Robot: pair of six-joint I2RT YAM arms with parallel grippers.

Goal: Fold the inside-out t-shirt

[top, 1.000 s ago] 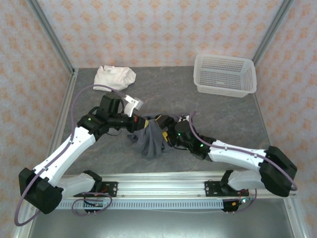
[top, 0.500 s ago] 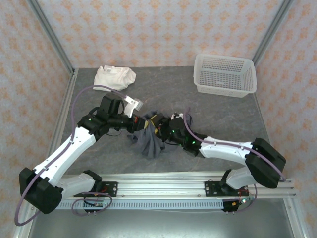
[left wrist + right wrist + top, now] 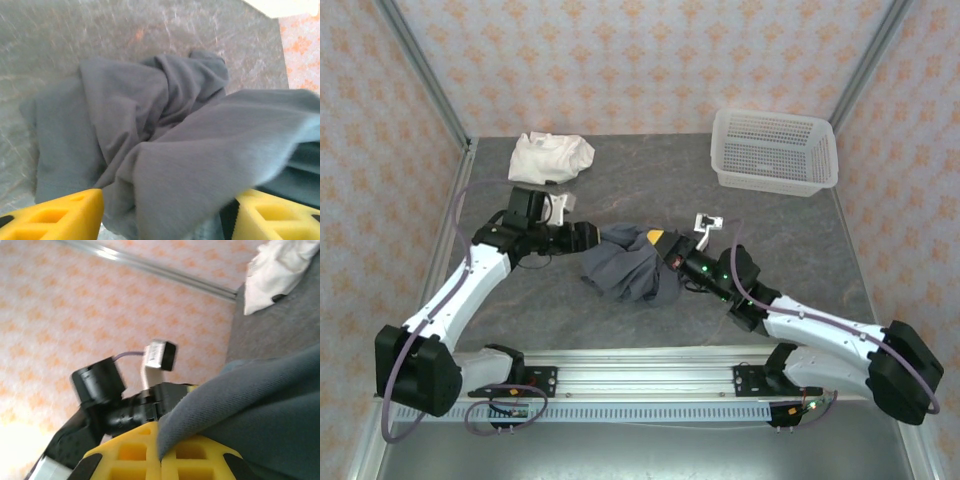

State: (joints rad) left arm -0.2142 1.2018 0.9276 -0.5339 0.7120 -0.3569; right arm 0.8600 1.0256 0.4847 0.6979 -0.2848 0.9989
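The inside-out t-shirt [image 3: 632, 268] is a crumpled dark grey heap in the middle of the table, between the two arms. My left gripper [image 3: 592, 238] stands open at the heap's left edge. In the left wrist view its yellow fingers [image 3: 60, 217] stand wide apart and a loose fold of the t-shirt [image 3: 150, 125] lies across the gap. My right gripper [image 3: 660, 244] is at the heap's upper right. Its yellow fingers [image 3: 135, 452] are pressed together with an edge of the t-shirt [image 3: 260, 405] pinched between them, lifted off the table.
A cream-white garment [image 3: 552, 156] lies bunched at the back left corner, also in the right wrist view [image 3: 280, 270]. A white mesh basket [image 3: 775, 150] stands at the back right. Patterned walls and metal posts close in the grey table [image 3: 650, 190].
My left gripper has opened, let go of the shirt and drawn back to the left. My right gripper has shut on the shirt and lifted it; the heap now lies wider.
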